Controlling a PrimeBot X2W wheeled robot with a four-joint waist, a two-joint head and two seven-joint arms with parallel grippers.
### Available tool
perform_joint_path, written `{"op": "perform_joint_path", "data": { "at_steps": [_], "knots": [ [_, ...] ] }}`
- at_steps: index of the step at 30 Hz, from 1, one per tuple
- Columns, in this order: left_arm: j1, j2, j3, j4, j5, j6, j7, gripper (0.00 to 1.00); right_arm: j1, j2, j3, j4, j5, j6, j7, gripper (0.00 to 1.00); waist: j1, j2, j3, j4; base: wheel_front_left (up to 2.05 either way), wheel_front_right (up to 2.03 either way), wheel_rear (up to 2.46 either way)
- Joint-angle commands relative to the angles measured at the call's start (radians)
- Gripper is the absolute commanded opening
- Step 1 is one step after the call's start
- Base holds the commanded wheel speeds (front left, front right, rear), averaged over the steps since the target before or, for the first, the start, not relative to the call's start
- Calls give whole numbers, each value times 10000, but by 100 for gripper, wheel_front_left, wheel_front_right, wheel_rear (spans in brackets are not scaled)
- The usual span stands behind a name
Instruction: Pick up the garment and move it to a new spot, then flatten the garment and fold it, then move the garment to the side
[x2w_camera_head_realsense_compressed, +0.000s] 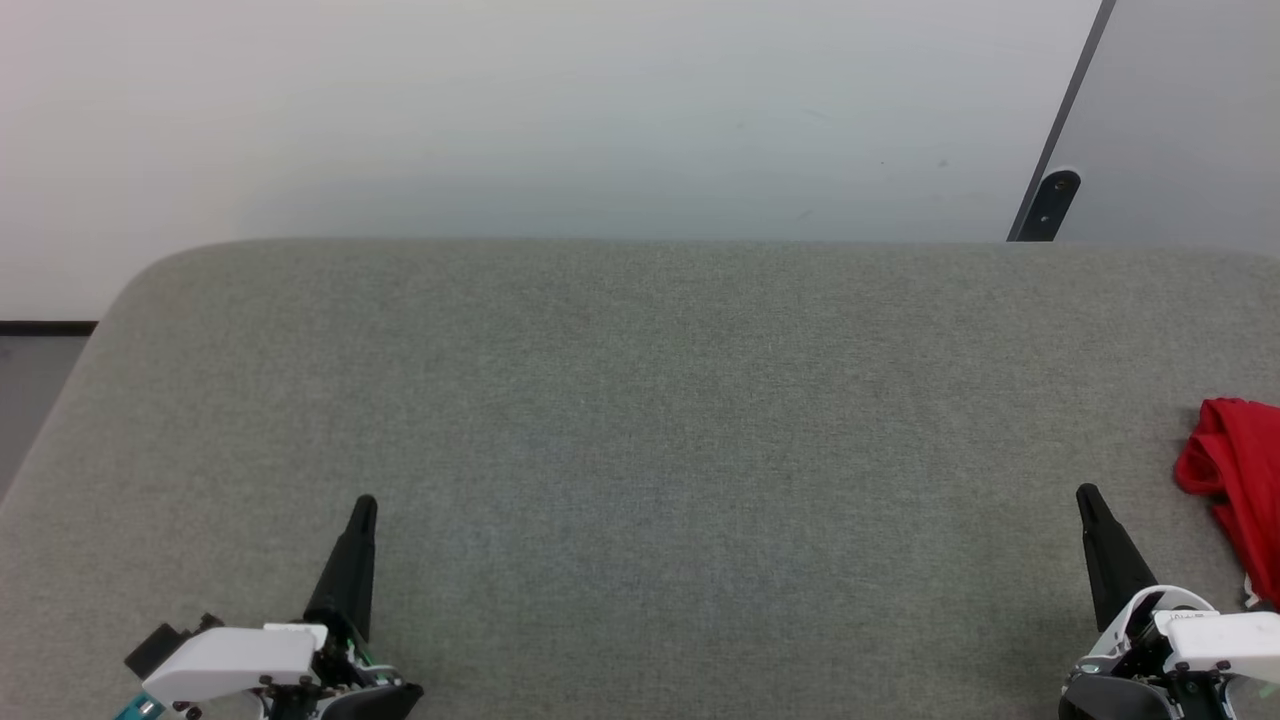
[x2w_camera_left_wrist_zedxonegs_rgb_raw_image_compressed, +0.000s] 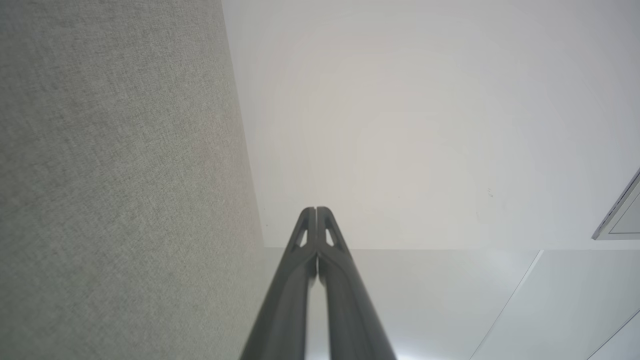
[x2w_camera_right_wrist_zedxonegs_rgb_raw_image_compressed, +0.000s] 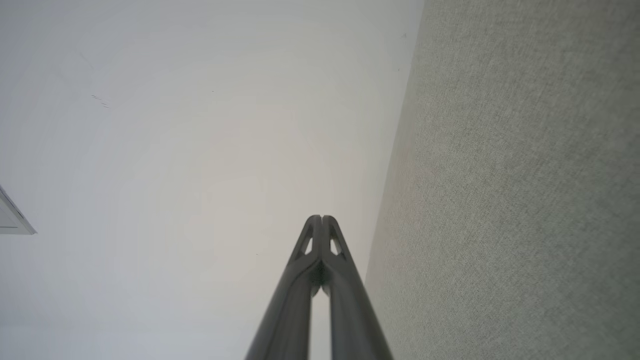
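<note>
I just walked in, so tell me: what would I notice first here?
The bright red garment pops out, bunched at the right edge of the grey fabric surface. Next come the pointy black left gripper and right gripper, low on each side, both shut and empty.
</note>
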Motion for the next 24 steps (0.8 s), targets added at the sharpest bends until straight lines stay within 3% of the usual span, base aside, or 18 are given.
{"op": "perform_joint_path", "data": {
  "at_steps": [1,24],
  "knots": [
    [-86,-7,31,12,-18,-55,35,0,-36,30,-16,9,37,-3,1,0,0,0,0,0,0,0,0],
    [-98,-71,117,17,75,-53,101,0,-36,30,-9,8,41,-3,-5,0,0,0,0,0,0,0,0]
  ]
}}
